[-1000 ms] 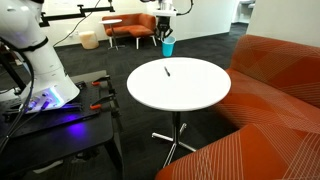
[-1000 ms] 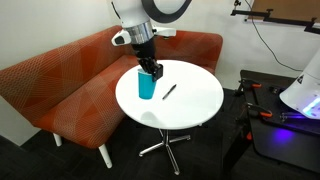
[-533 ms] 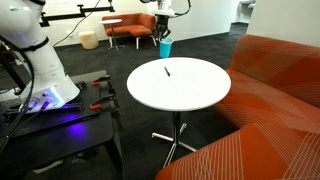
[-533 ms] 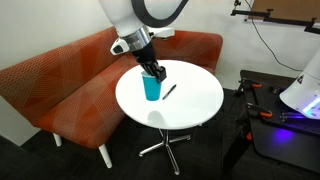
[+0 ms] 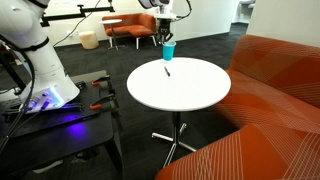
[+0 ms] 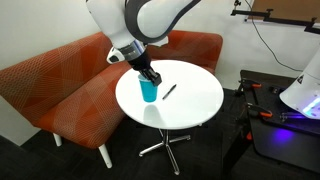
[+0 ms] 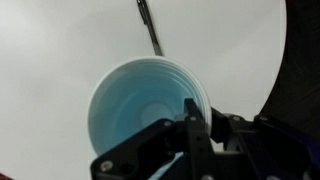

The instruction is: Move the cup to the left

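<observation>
The small bright blue cup (image 6: 149, 90) hangs from my gripper just above the round white table (image 6: 190, 100), near its edge by the orange sofa. In an exterior view it shows at the table's far edge (image 5: 168, 50). My gripper (image 6: 149, 79) is shut on the cup's rim, one finger inside and one outside. In the wrist view I look down into the cup (image 7: 135, 105), with my gripper (image 7: 200, 120) pinching its rim at the lower right.
A small dark pen-like stick (image 6: 169, 91) lies on the table beside the cup, also in the wrist view (image 7: 150, 25). An orange sofa (image 6: 60, 75) curves behind the table. A black cart with the robot base (image 5: 45, 95) stands alongside.
My gripper has lowered the cup a little, and the arm has moved with it. The stick has not moved.
</observation>
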You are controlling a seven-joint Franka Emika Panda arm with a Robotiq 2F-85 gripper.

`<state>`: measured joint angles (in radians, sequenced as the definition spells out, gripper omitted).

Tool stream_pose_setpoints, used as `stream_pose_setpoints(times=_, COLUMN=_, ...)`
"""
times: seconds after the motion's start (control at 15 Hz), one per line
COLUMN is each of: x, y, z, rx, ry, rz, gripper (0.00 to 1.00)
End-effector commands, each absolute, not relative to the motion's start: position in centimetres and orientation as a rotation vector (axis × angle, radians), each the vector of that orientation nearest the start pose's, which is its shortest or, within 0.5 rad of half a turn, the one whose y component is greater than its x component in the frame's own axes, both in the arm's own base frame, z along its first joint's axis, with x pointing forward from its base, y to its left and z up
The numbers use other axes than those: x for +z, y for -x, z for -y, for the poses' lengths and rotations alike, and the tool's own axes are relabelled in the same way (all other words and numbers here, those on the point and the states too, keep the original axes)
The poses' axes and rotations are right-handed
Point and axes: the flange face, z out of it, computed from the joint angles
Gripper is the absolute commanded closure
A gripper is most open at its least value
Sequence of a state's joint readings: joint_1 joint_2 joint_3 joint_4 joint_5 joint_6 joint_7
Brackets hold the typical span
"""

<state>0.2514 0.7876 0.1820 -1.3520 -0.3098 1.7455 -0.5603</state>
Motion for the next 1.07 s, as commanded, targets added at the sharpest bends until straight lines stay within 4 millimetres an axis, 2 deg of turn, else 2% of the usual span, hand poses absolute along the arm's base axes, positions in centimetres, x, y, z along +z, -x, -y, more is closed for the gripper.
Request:
stream_pose_setpoints(times=0.0, x=22.8, y=-65.7, z=-25.0, rx=0.655, ry=2.797, rz=1.615, gripper=0.98)
stream_pose_setpoints(times=0.07, x=22.6, y=-65.8, z=-25.2, rx=0.656, ry=2.798, rz=1.608, gripper=0.98)
stream_pose_setpoints(times=0.13, x=22.4, y=-65.8, z=-25.3, rx=0.656, ry=2.8, rz=1.601, gripper=0.88)
stream_pose_setpoints(times=0.2, x=22.3, y=-65.8, z=-25.4, rx=0.653, ry=2.809, rz=1.589, gripper=0.67)
stream_pose_setpoints(times=0.33, x=22.4, y=-65.9, z=-25.4, rx=0.649, ry=2.823, rz=1.57, gripper=0.63)
stream_pose_setpoints(times=0.47, x=22.9, y=-65.8, z=-25.4, rx=0.65, ry=2.854, rz=1.535, gripper=0.51)
stream_pose_setpoints(times=0.87, x=26.0, y=-65.0, z=-25.3, rx=0.627, ry=2.96, rz=1.417, gripper=0.05)
stream_pose_setpoints(times=0.93, x=26.9, y=-64.7, z=-25.3, rx=0.61, ry=2.979, rz=1.396, gripper=0.01)
stream_pose_setpoints(times=1.0, x=27.8, y=-64.5, z=-25.4, rx=0.592, ry=2.995, rz=1.381, gripper=0.0)
